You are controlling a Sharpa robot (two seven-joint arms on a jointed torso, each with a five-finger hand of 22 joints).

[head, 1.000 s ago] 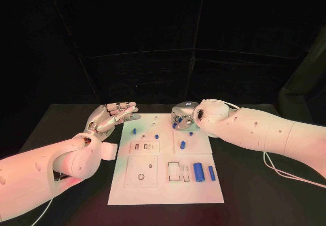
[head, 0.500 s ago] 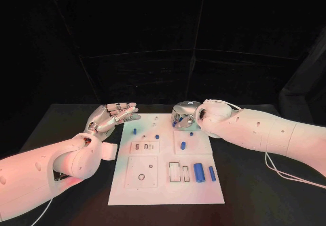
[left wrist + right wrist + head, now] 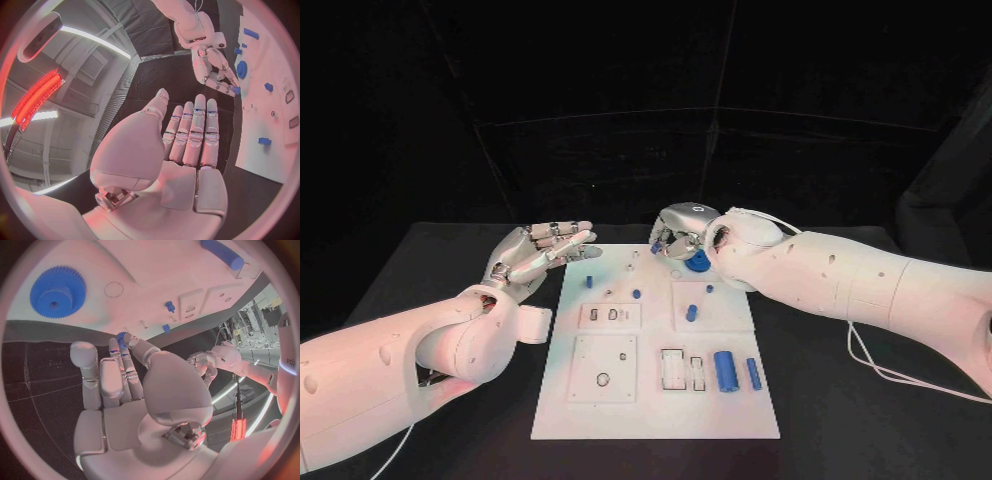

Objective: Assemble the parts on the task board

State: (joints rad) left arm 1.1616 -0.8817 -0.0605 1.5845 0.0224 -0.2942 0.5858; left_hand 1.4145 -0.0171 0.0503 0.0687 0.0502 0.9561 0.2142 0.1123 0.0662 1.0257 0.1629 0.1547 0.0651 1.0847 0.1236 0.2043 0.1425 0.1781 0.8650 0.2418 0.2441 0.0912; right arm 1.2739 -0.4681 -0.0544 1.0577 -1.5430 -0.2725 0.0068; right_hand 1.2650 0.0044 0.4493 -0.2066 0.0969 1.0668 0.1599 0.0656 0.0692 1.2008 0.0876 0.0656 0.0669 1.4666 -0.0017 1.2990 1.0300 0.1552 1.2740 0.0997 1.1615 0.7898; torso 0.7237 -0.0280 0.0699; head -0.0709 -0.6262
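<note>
We're still pretty early on this one, we'd say. The task board (image 3: pixel 655 400) sits mid-table with most parts loose on it: a fat blue cylinder (image 3: pixel 726 371) and a thinner blue pin (image 3: pixel 753 373) lie near the front right beside open slots, a short blue peg (image 3: pixel 691 312) is on the middle panel, and a few small blue pegs (image 3: pixel 589 281) dot the far end. A blue gear (image 3: pixel 58 291) lies flat on the far right part of the board. Our right hand (image 3: pixel 681 236) hovers over that far end pinching a small blue piece (image 3: pixel 122 336) at its fingertips. Our left hand (image 3: pixel 535 252) floats off the board's left edge, fingers straight and apart, holding nothing. Lots left to seat.
</note>
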